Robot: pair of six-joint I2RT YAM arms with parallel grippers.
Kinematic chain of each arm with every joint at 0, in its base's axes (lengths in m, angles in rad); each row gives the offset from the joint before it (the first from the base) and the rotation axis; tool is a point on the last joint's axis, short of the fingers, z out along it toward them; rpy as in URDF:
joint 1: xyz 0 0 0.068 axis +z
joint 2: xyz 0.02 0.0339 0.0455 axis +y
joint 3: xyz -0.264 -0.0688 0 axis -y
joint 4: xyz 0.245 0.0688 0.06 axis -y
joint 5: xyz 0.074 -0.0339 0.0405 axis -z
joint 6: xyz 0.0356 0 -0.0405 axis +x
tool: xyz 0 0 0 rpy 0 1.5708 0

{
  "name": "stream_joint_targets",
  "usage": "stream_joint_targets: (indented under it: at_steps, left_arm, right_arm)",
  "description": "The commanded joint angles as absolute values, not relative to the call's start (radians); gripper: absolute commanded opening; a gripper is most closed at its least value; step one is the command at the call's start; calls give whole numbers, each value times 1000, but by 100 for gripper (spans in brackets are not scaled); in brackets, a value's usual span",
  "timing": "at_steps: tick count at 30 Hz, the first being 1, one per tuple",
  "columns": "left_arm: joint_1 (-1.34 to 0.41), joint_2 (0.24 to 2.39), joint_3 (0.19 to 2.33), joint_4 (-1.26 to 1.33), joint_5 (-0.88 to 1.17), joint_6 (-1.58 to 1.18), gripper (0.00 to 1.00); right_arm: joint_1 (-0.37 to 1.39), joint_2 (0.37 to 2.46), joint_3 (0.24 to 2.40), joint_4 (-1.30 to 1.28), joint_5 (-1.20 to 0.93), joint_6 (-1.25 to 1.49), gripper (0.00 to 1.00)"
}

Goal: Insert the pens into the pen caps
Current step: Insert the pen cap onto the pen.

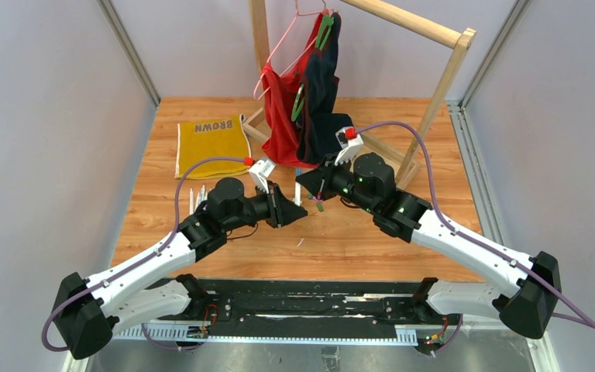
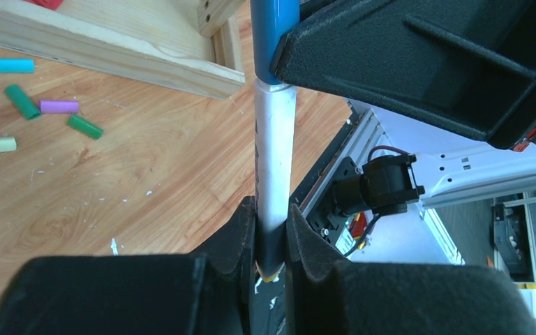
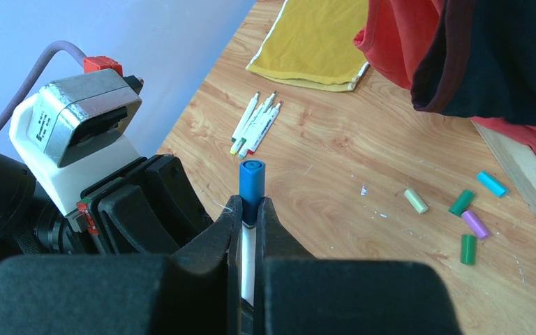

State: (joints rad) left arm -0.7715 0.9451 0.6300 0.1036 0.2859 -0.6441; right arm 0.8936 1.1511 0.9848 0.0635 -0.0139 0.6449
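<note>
A white pen (image 2: 274, 160) stands between both grippers with a blue pen cap (image 2: 273, 35) on its far end. My left gripper (image 2: 272, 218) is shut on the pen's lower end. My right gripper (image 3: 250, 209) is shut on the blue cap (image 3: 252, 183) where it meets the white barrel (image 3: 249, 258). In the top view the two grippers (image 1: 293, 211) (image 1: 310, 186) meet at mid-table. Several loose pens (image 3: 255, 124) lie near the yellow cloth. Loose caps lie together: yellow-green (image 3: 414, 201), green (image 3: 461, 202), teal (image 3: 492, 184), purple (image 3: 474, 224), green (image 3: 467, 249).
A wooden clothes rack (image 1: 441, 74) stands at the back with red and dark garments (image 1: 310, 101) on hangers; its base bar (image 2: 105, 52) runs beside the caps. A yellow cloth (image 1: 211, 143) lies at the back left. A tiny white scrap (image 2: 114, 246) lies on the table.
</note>
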Motion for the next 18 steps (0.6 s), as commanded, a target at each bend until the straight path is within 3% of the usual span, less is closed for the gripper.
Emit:
stream_joint_targets:
  at_steps: [1,18]
  left_arm:
    - [-779,935,679,183,252,-645,0]
    - [-779,979,766,179,213,-553,0]
  right_arm:
    - [891,1135,952,57,-56,627,0]
    - [953,1195,952,-50,53,544,1]
